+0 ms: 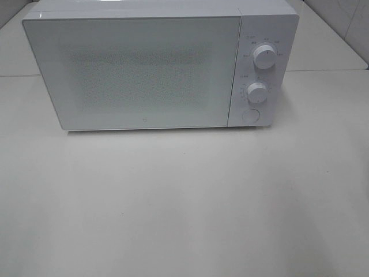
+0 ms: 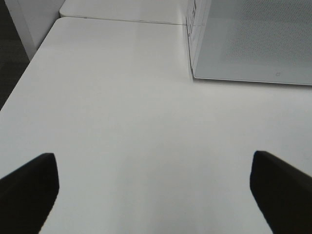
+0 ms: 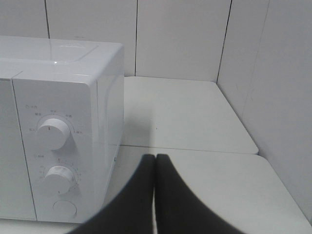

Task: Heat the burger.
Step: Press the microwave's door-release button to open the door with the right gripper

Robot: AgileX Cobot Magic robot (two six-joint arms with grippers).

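Observation:
The burger is out of view in every frame. A white microwave (image 1: 144,69) stands at the back of the table with its door closed; its frosted door hides the inside. Neither arm shows in the exterior high view. In the left wrist view my left gripper (image 2: 155,192) hovers over bare table, its two dark fingers (image 2: 27,187) far apart, open and empty, with the microwave's corner (image 2: 243,44) ahead. In the right wrist view my right gripper (image 3: 155,168) is shut, fingertips pressed together with nothing between them, beside the microwave's control panel (image 3: 56,161).
The microwave has two round knobs (image 1: 264,56) (image 1: 257,92) and a round button (image 1: 249,115) on its right panel. A white table (image 1: 184,202) spreads in front. A tiled wall (image 3: 195,39) stands behind, and a table seam runs behind the microwave.

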